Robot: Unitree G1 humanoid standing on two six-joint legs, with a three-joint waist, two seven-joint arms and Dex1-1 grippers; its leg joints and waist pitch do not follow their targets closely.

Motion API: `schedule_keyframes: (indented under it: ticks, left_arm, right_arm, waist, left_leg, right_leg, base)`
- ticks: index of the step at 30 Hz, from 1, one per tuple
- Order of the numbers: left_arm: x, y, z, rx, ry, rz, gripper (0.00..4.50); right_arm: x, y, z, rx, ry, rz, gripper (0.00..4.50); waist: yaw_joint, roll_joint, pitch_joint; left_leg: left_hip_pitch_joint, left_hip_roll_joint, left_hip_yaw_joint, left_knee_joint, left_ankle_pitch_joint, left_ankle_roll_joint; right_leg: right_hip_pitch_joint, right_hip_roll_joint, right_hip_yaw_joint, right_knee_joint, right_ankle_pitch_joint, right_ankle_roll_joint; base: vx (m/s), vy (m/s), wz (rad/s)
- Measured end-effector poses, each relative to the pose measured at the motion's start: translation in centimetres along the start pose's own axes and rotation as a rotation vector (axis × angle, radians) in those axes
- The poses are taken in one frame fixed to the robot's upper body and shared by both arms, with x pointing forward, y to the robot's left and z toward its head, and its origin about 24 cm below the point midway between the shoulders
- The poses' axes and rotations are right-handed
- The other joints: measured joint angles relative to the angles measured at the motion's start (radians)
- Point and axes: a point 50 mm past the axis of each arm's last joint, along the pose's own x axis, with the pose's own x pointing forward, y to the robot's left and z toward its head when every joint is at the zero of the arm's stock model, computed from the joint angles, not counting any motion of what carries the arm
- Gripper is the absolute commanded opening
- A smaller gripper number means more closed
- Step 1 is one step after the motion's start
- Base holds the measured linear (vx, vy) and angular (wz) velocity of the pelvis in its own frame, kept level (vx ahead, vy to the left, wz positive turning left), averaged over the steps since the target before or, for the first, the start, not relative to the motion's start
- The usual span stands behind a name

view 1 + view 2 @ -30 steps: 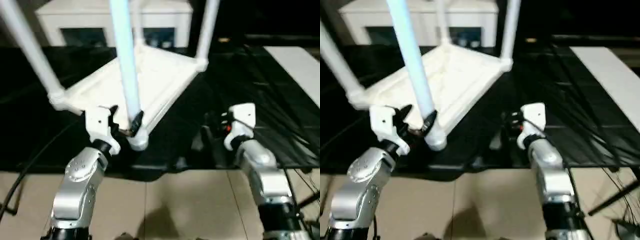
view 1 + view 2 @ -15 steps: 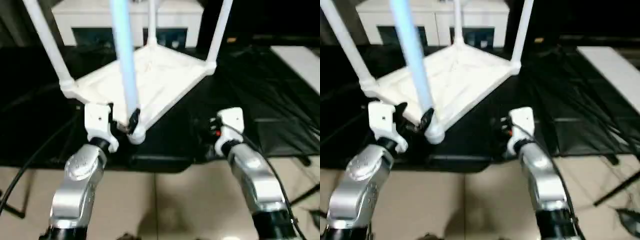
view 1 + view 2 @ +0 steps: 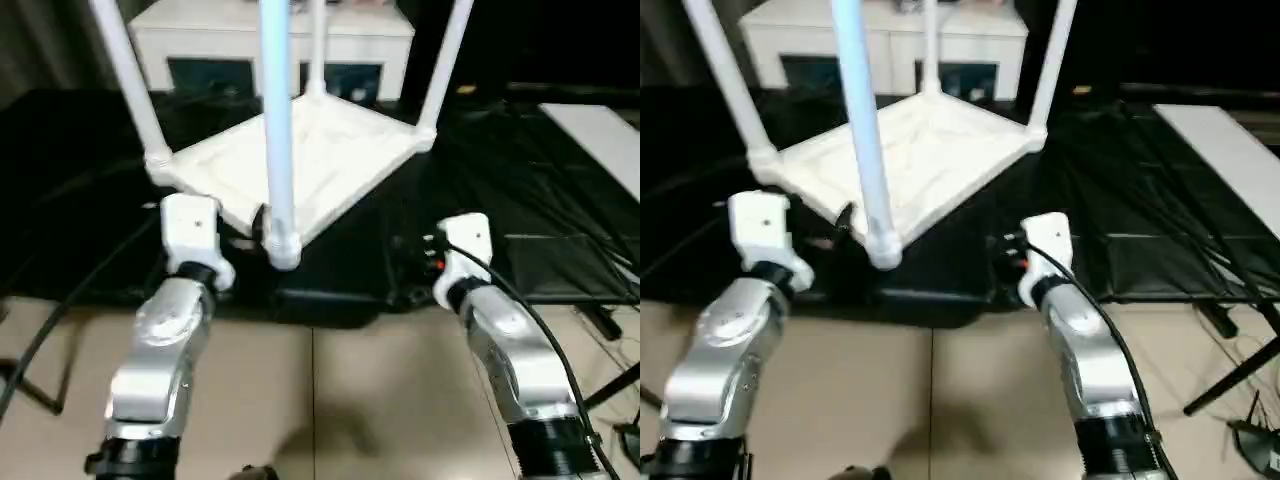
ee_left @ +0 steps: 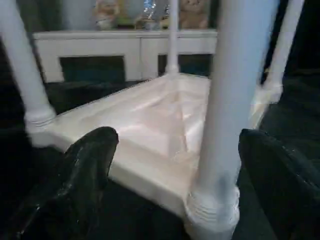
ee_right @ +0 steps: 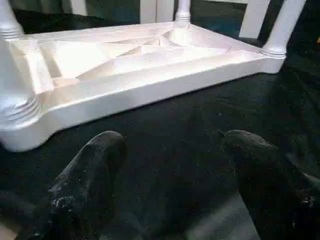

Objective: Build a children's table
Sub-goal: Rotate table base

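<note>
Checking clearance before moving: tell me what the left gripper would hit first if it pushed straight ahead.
Probably the nearest leg, standing between the left gripper's open fingers, or its corner socket on the tabletop.

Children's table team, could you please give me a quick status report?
Left gripper open beside nearest leg; right gripper open, empty. Table top upside down, four legs seated. Nothing in the way.
</note>
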Motion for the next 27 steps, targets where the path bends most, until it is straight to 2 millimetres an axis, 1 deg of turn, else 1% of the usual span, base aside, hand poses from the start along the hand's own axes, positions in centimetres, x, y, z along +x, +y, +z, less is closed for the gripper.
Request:
schedule_keyframes:
  ticks: [1, 2, 3, 4, 5, 6, 7, 8, 9, 10, 11, 12, 13, 14, 15, 16, 17, 18, 19, 20, 21, 22, 23, 24, 25, 26, 27]
  left_arm:
    - [0.0, -0.5, -0.1, 0.003, 0.005, -0.018, 4.40]
    - [0.1, -0.7, -0.1, 0.007, 0.002, -0.023, 4.40]
    - [0.2, -0.7, 0.1, 0.010, -0.005, -0.021, 4.40]
    - [0.3, -0.6, 0.3, 0.018, -0.010, -0.017, 4.40]
    - [0.4, -0.6, 0.3, 0.023, -0.010, -0.012, 4.40]
    - [0.4, -0.4, 0.2, 0.031, -0.005, -0.006, 4.40]
    - [0.3, -0.2, 0.1, 0.032, 0.001, 0.001, 4.40]
    - [0.3, -0.1, -0.1, 0.030, 0.008, 0.006, 4.40]
    - [0.2, -0.1, -0.2, 0.029, 0.012, 0.006, 4.40]
    - [0.2, -0.1, -0.2, 0.029, 0.012, 0.006, 4.40]
    - [0.0, 0.1, -0.4, 0.032, 0.019, 0.012, 4.40]
    - [-0.1, 0.3, -0.7, 0.034, 0.031, 0.019, 4.40]
    - [-0.2, 0.4, -0.7, 0.036, 0.032, 0.022, 4.40]
    - [-0.2, 0.6, -0.6, 0.043, 0.030, 0.027, 4.40]
    - [-0.2, 0.9, -0.6, 0.051, 0.030, 0.032, 4.40]
    - [-0.2, 1.0, -0.6, 0.049, 0.030, 0.038, 4.40]
    - [-0.2, 1.0, -0.6, 0.047, 0.030, 0.038, 4.40]
    - [-0.2, 0.8, -0.6, 0.042, 0.029, 0.036, 4.40]
    - [-0.1, 0.5, -0.6, 0.033, 0.028, 0.028, 4.40]
    - [0.0, -0.2, -0.6, 0.026, 0.025, 0.004, 4.40]
    - [0.1, -0.6, -0.6, 0.025, 0.024, -0.013, 4.40]
    - [0.1, -0.6, -0.6, 0.025, 0.025, -0.011, 4.40]
    - [0.0, -0.3, -0.6, 0.030, 0.027, -0.004, 4.40]
    - [-0.1, 0.4, -0.7, 0.040, 0.030, 0.018, 4.40]
    - [-0.2, 1.2, -0.7, 0.047, 0.034, 0.046, 4.40]
    - [-0.3, 1.9, -0.7, 0.055, 0.040, 0.066, 4.40]
    - [-0.3, 2.0, -0.7, 0.054, 0.039, 0.073, 4.40]
  right_arm:
    - [-0.2, -0.2, -0.1, -0.008, 0.007, 0.012, 3.58]
    - [-0.2, 0.0, 0.1, -0.019, 0.000, 0.021, 3.58]
    - [-0.2, -0.1, 0.2, -0.031, -0.003, 0.019, 3.58]
    - [-0.2, 0.0, 0.1, -0.033, 0.001, 0.017, 3.58]
    - [-0.3, 0.1, -0.2, -0.034, 0.011, 0.016, 3.58]
    - [-0.3, 0.3, -0.4, -0.030, 0.020, 0.017, 3.58]
    - [-0.1, 0.7, -0.5, -0.027, 0.019, 0.023, 3.58]
    - [0.0, 1.1, -0.5, -0.022, 0.019, 0.034, 3.58]
    - [0.0, 1.4, -0.5, -0.016, 0.016, 0.041, 3.58]
    - [0.1, 1.5, -0.5, -0.014, 0.015, 0.043, 3.58]
    - [0.1, 1.6, -0.5, -0.005, 0.015, 0.051, 3.58]
    - [0.1, 1.8, -0.4, 0.003, 0.010, 0.059, 3.58]
    - [0.2, 1.9, -0.3, 0.005, 0.007, 0.061, 3.58]
    - [0.2, 2.1, -0.2, 0.010, 0.000, 0.069, 3.58]
    - [0.2, 2.3, -0.2, 0.013, -0.002, 0.077, 3.58]
    - [0.2, 2.3, -0.1, 0.012, -0.003, 0.080, 3.58]
    - [0.2, 2.4, -0.1, 0.010, -0.004, 0.081, 3.58]
    - [0.2, 2.3, 0.0, 0.004, -0.008, 0.079, 3.58]
    - [0.1, 2.1, 0.1, -0.002, -0.010, 0.072, 3.58]
    - [0.1, 1.8, 0.0, -0.004, -0.007, 0.063, 3.58]
    - [0.0, 1.5, 0.0, 0.000, -0.007, 0.048, 3.58]
    - [0.0, 1.3, 0.0, 0.004, -0.010, 0.036, 3.58]
    - [0.0, 1.2, 0.0, 0.008, -0.011, 0.032, 3.58]
    - [0.1, 1.6, 0.0, 0.019, -0.012, 0.037, 3.58]
    - [0.4, 2.5, 0.3, 0.026, -0.023, 0.066, 3.58]
    - [0.6, 3.0, 0.6, 0.026, -0.033, 0.085, 3.58]
    - [0.7, 3.1, 0.7, 0.022, -0.035, 0.090, 3.58]
  waist:
    - [0.017, -0.010, -0.006]
    - [0.020, -0.008, -0.008]
    - [0.019, 0.006, -0.016]
    - [0.018, 0.013, -0.015]
    - [0.015, 0.015, -0.015]
    - [0.010, 0.018, -0.014]
    - [0.007, 0.020, -0.013]
    - [0.006, 0.023, -0.009]
    - [0.006, 0.027, -0.003]
    - [0.006, 0.027, 0.006]
    - [0.006, 0.024, 0.015]
    - [0.008, 0.035, 0.025]
    - [0.008, 0.038, 0.027]
    - [0.005, 0.039, 0.028]
    - [-0.006, 0.029, 0.026]
    - [-0.013, 0.022, 0.023]
    - [-0.019, 0.014, 0.018]
    - [-0.020, 0.009, 0.013]
    - [-0.016, 0.014, 0.009]
    - [-0.010, 0.018, 0.007]
    - [-0.008, 0.023, 0.002]
    - [-0.003, 0.032, -0.004]
    - [-0.002, 0.050, -0.014]
    - [-0.005, 0.046, -0.015]
    - [-0.008, 0.038, -0.017]
    - [-0.010, 0.034, -0.018]
    - [-0.012, 0.026, -0.020]
  left_leg:
    - [0.002, -0.006, -0.017, 0.059, 0.010, 0.023]
    - [0.015, -0.007, -0.023, 0.056, 0.011, 0.023]
    - [0.035, 0.001, -0.035, 0.023, 0.010, 0.023]
    - [0.034, 0.015, -0.038, 0.011, 0.042, -0.030]
    - [0.023, 0.014, -0.054, 0.009, 0.049, -0.040]
    - [0.016, 0.013, -0.075, 0.009, 0.051, -0.043]
    - [0.016, 0.012, -0.085, 0.008, 0.047, -0.049]
    - [0.018, 0.010, -0.091, 0.008, 0.047, -0.050]
    - [0.025, 0.009, -0.094, 0.009, 0.040, -0.055]
    - [0.037, 0.011, -0.089, 0.017, 0.020, -0.055]
    - [0.057, 0.023, -0.066, 0.033, -0.002, -0.056]
    - [0.081, 0.041, -0.050, 0.028, -0.014, -0.058]
    - [0.087, 0.046, -0.046, 0.026, -0.013, -0.058]
    - [0.094, 0.041, -0.040, 0.022, -0.013, -0.058]
    - [0.104, 0.029, -0.031, 0.023, -0.013, -0.058]
    - [0.108, 0.019, -0.029, 0.024, -0.013, -0.058]
    - [0.113, 0.014, -0.027, 0.024, -0.013, -0.058]
    - [0.110, 0.012, -0.025, 0.015, -0.014, -0.057]
    - [0.103, 0.013, -0.025, 0.013, -0.023, -0.041]
    - [0.095, 0.014, -0.028, 0.033, -0.037, -0.017]
    - [0.072, 0.016, -0.042, 0.061, -0.035, -0.001]
    - [0.066, 0.027, -0.043, 0.044, -0.031, 0.002]
    - [0.075, 0.046, -0.042, 0.020, 0.009, -0.042]
    - [0.085, 0.050, -0.033, 0.021, -0.002, -0.066]
    - [0.095, 0.047, -0.025, 0.018, -0.011, -0.069]
    - [0.106, 0.046, -0.022, 0.019, -0.022, -0.073]
    - [0.123, 0.045, -0.008, 0.018, -0.037, -0.079]
  right_leg:
    - [-0.013, 0.005, 0.002, 0.002, 0.004, -0.002]
    - [-0.027, 0.006, -0.005, 0.004, 0.008, -0.003]
    - [-0.045, 0.018, -0.019, 0.006, 0.016, -0.008]
    - [-0.051, 0.025, -0.028, 0.005, 0.022, -0.011]
    - [-0.050, 0.019, -0.051, 0.002, 0.025, -0.017]
    - [-0.041, 0.017, -0.077, -0.012, 0.030, -0.021]
    - [-0.032, 0.012, -0.094, -0.017, 0.030, -0.023]
    - [-0.019, 0.006, -0.110, -0.023, 0.028, -0.023]
    - [0.000, -0.005, -0.130, -0.028, 0.022, -0.022]
    - [0.017, -0.018, -0.147, -0.032, 0.018, -0.018]
    - [0.026, -0.017, -0.144, -0.037, 0.017, -0.016]
    - [0.054, -0.014, -0.148, -0.050, 0.014, -0.011]
    - [0.063, -0.013, -0.147, -0.052, 0.010, -0.007]
    - [0.061, -0.012, -0.121, -0.023, -0.023, -0.007]
    - [0.057, -0.012, -0.073, 0.010, -0.032, -0.015]
    - [0.057, -0.016, -0.042, 0.015, -0.032, -0.012]
    - [0.058, -0.016, -0.029, 0.016, -0.035, 0.015]
    - [0.065, -0.014, -0.023, 0.004, -0.038, 0.022]
    - [0.066, -0.013, -0.023, -0.010, -0.036, 0.022]
    - [0.064, -0.013, -0.021, -0.018, -0.035, 0.022]
    - [0.063, -0.011, -0.023, -0.023, -0.035, 0.024]
    - [0.062, -0.003, -0.020, -0.029, -0.035, 0.024]
    - [0.060, 0.014, -0.020, -0.031, -0.038, 0.026]
    - [0.048, 0.015, -0.002, -0.019, -0.045, 0.025]
    - [0.021, 0.008, 0.009, 0.014, -0.047, 0.020]
    - [-0.014, -0.004, 0.009, 0.057, -0.045, 0.027]
    - [-0.060, -0.025, 0.010, 0.082, -0.032, 0.045]
  base:
    - [-0.080, -0.177, -0.17]
    - [-0.080, -0.177, -0.17]
    - [-0.069, -0.116, -0.18]
    - [-0.071, -0.062, 0.08]
    - [-0.071, -0.062, 0.08]
    - [-0.054, -0.023, 0.34]
    - [-0.037, -0.014, 0.47]
    - [-0.037, -0.014, 0.47]
    - [-0.021, -0.001, 0.54]
    - [-0.062, 0.019, 0.49]
    - [-0.062, 0.019, 0.49]
    - [-0.035, 0.039, 0.22]
    - [0.047, 0.069, -0.01]
    - [0.047, 0.069, -0.01]
    - [0.063, 0.066, -0.05]
    - [0.073, 0.013, -0.03]
    - [0.073, 0.013, -0.03]
    - [0.060, -0.025, -0.07]
    - [0.095, -0.019, -0.08]
    - [0.095, -0.019, -0.08]
    - [0.137, -0.007, -0.02]
    - [0.155, 0.010, -0.08]
    - [0.155, 0.010, -0.08]
    - [0.188, 0.043, -0.30]
    - [0.196, 0.001, -0.60]
    - [0.196, 0.001, -0.60]
    - [0.169, -0.046, -0.73]
